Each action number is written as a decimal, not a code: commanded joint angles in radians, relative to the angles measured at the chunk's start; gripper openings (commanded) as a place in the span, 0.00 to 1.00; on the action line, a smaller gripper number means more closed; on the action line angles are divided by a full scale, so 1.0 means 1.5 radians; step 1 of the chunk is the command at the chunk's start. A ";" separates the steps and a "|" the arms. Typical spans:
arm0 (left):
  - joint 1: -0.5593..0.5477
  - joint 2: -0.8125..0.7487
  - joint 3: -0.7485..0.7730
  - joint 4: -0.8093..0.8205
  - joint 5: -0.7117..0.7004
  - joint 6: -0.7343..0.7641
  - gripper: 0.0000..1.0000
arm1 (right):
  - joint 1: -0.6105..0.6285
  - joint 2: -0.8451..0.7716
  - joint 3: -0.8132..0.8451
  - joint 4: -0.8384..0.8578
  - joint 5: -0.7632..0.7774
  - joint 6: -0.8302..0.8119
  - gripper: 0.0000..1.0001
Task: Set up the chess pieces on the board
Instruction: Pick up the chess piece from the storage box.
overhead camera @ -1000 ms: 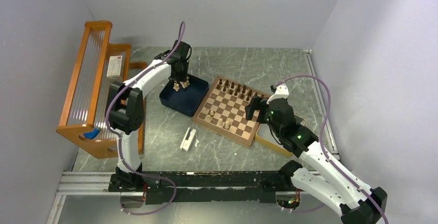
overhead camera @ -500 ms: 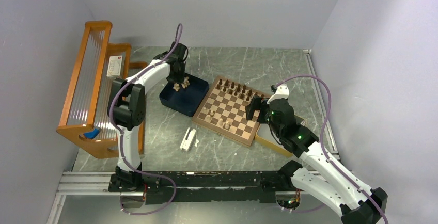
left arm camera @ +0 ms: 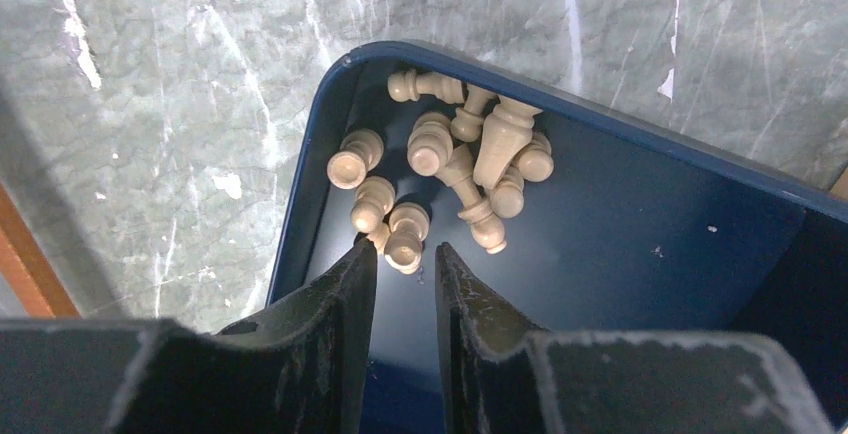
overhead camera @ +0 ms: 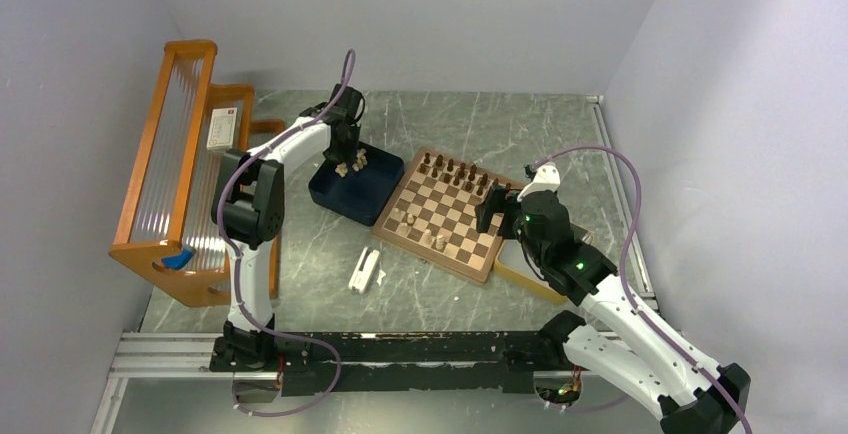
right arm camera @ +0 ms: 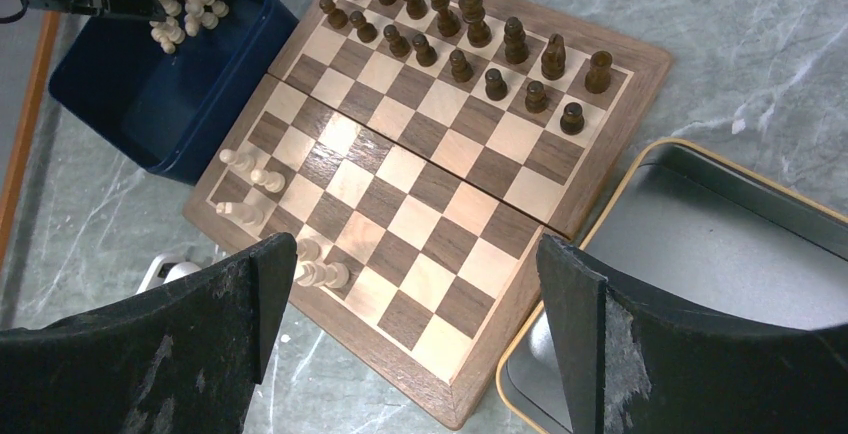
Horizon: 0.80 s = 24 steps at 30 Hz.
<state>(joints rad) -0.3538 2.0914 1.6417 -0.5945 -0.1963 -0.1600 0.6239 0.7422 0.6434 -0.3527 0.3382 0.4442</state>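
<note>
Grey-green marbled counter (overhead camera: 470, 119) fills the floor of a pale-walled booth, with the chessboard (right arm camera: 430, 204) set at an angle near its middle. Sixteen dark pieces (right arm camera: 513, 39) stand on the board's far two rows. Five pale pieces (right arm camera: 243, 213) stand near its left corner, one of them partly behind a black finger in the right wrist view.

A blue tray (overhead camera: 345, 199) lies just left of the board. About eleven pale pieces (left arm camera: 505, 139) are heaped in its far corner; they overlap, so the count is unsure. The left pincer (left arm camera: 403, 249) is low in this tray, its fingers a narrow gap apart at a pawn's head. Whether they pinch it cannot be made out.

The right pincer (right arm camera: 415, 244) hovers over the board's right side, spread wide and holding nothing. Beside the board a yellow-rimmed tray (right arm camera: 700, 224) is largely hidden by that arm from above and cut off in the wrist view.

One wooden rack (overhead camera: 165, 164) stands at the left, and one small white object (overhead camera: 364, 270), too small to identify, lies near the board.
</note>
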 commanded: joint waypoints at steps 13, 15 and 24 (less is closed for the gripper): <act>0.013 0.035 0.024 0.023 0.018 0.014 0.31 | 0.003 0.001 0.003 0.006 0.017 -0.005 0.95; 0.014 0.036 0.027 0.019 0.018 0.015 0.29 | 0.003 0.000 0.003 0.006 0.017 -0.003 0.95; 0.014 0.021 0.030 0.011 0.042 0.018 0.20 | 0.003 -0.002 0.001 0.005 0.015 -0.002 0.95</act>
<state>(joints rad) -0.3420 2.1307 1.6455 -0.5949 -0.1684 -0.1448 0.6239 0.7448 0.6434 -0.3527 0.3485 0.4442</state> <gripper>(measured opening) 0.227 0.950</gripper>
